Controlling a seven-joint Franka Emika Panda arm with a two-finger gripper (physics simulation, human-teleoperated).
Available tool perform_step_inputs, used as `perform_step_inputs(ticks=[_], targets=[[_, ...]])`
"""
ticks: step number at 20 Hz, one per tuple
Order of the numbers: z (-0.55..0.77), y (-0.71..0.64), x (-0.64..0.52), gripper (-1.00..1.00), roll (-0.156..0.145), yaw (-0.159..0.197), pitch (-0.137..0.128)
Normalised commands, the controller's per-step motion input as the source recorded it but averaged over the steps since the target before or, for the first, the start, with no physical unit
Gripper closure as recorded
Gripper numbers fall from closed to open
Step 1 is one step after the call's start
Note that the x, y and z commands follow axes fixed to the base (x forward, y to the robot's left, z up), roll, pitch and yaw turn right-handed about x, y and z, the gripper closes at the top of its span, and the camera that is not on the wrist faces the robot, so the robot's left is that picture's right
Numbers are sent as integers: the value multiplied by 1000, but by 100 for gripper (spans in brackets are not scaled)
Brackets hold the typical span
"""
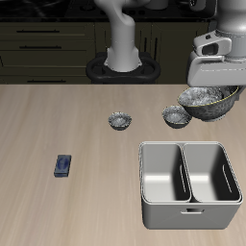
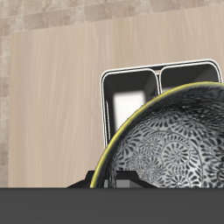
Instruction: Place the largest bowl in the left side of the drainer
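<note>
Largest bowl [image 1: 209, 101] is off the desk [image 1: 58, 125], tilted, hanging right under the hand [image 1: 213, 85], which is clamped on its rim. It sits in the air behind the drainer [image 1: 189, 185], above the desk's back part, just beside the medium bowl [image 1: 176, 117]. Smallest bowl [image 1: 119, 120] stands farther along, apart from both. Wrist view: bowl's patterned inside [image 2: 175, 140] fills the frame's lower right right next to the hand, yellow-green rim visible, drainer [image 2: 131, 87] partly hidden behind it, both compartments showing. Small blue object [image 1: 63, 165] lies well apart near the desk's front.
</note>
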Motion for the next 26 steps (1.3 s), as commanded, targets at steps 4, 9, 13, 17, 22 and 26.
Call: perform_step_inputs(ticks=[4, 9, 13, 17, 22, 26], targets=[[-72, -79, 22, 100, 8, -8, 9], [-44, 4, -37, 100, 34, -6, 3], [-73, -58, 17, 100, 23, -2, 7], [-103, -19, 12, 100, 9, -4, 10], [-206, 30, 105, 100, 26, -8, 29], [-179, 36, 61, 100, 47, 3, 22]])
